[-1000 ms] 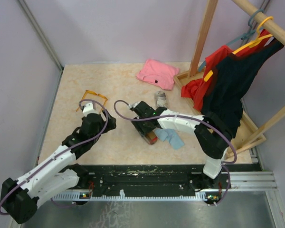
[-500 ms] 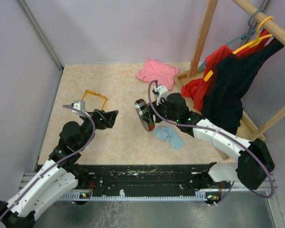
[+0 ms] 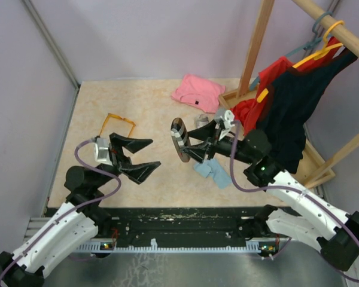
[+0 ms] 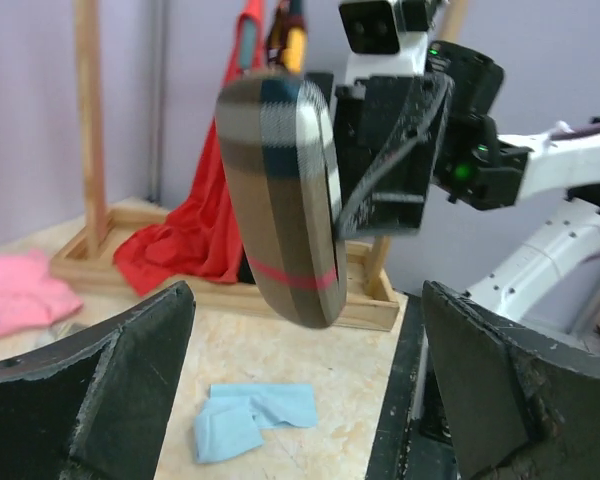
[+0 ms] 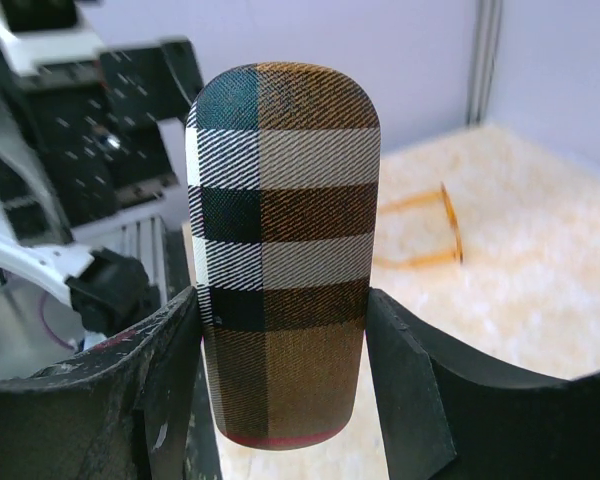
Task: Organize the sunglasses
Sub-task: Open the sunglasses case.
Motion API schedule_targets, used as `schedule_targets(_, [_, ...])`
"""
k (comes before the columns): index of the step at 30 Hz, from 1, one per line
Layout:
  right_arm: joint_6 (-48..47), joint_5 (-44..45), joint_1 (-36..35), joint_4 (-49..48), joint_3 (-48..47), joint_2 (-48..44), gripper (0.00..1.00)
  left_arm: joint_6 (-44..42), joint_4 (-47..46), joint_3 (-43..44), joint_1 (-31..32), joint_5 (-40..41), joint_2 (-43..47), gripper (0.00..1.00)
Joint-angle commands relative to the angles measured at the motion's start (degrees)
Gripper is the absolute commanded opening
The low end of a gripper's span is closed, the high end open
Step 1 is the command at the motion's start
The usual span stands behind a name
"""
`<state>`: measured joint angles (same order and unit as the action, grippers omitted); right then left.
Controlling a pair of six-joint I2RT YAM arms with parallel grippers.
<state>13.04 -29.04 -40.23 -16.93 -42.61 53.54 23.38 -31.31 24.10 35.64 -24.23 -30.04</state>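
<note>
Beige marbled table inside a lilac-walled enclosure, with a wooden clothes rack at the right carrying red and black garments. On the right arm, the right jaws are partly open and clamped on the narrow sides of a plaid glasses case. It is held clear of the table, long axis roughly upright, and presented toward the other arm, apparently so it can be reached from the opposite side. On the left arm, the left jaws are spread to their widest and empty, aimed at the case with a gap on each side, judged ready to take or open it. Behind them the orange-amber sunglasses lie on the table, untouched and well apart from the case. No red pair shows in any view. Near the raised case lies a light blue cloth, and a pink folded garment sits at the far edge.
</note>
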Motion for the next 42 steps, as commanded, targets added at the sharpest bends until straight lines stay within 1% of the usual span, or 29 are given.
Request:
schedule_targets(1, [1.2,-4.82,0.33,-16.53,0.61,-4.6,0.0,-2.36,-14.02,1.88,0.04,-12.47,-2.88,1.0])
schedule_targets(3, [1.31,-5.94,0.32,-21.85,2.23,-5.57,0.0,-1.92,-15.71,4.37,0.04,-14.38,-5.71,1.0])
schedule_targets(5, [0.73,-6.94,0.28,-24.14,3.16,-6.79,0.0,-0.97,-17.93,6.54,0.04,-17.16,-9.15,1.0])
schedule_targets(8, [-2.99,-9.56,0.33,-20.6,1.7,-7.58,0.0,1.58,-22.79,8.71,0.05,-20.68,-13.75,1.0])
schedule_targets(10, [-5.16,-11.49,0.33,-19.15,0.83,-7.21,0.0,2.97,-25.91,9.86,0.05,-21.36,-16.19,1.0])
schedule_targets(15, [-5.69,-14.18,0.33,-19.71,0.07,-5.61,0.0,4.97,-27.23,11.89,0.06,-20.97,-20.46,1.0])
schedule_targets(25, [-5.27,-15.72,0.31,-20.36,-1.48,-2.04,0.0,7.6,-29.27,13.12,0.3,-21.84,-24.12,0.98])
schedule_targets(31, [-3.94,-16.27,0.33,-22.26,-1.67,-1.2,0.0,7.81,-29.34,13.36,0.83,-22.46,-25.45,0.95])
schedule_targets(37, [-3.3,-16.91,0.33,-22.52,-2.32,-0.47,0.0,8.22,-29.2,13.49,1.1,-22.26,-26.07,0.89])
schedule_targets(42, [-2.79,-17.45,0.3,-22.98,-2.76,0.16,0.0,8.18,-29.05,13.43,1.43,-22.2,-26.57,0.89])
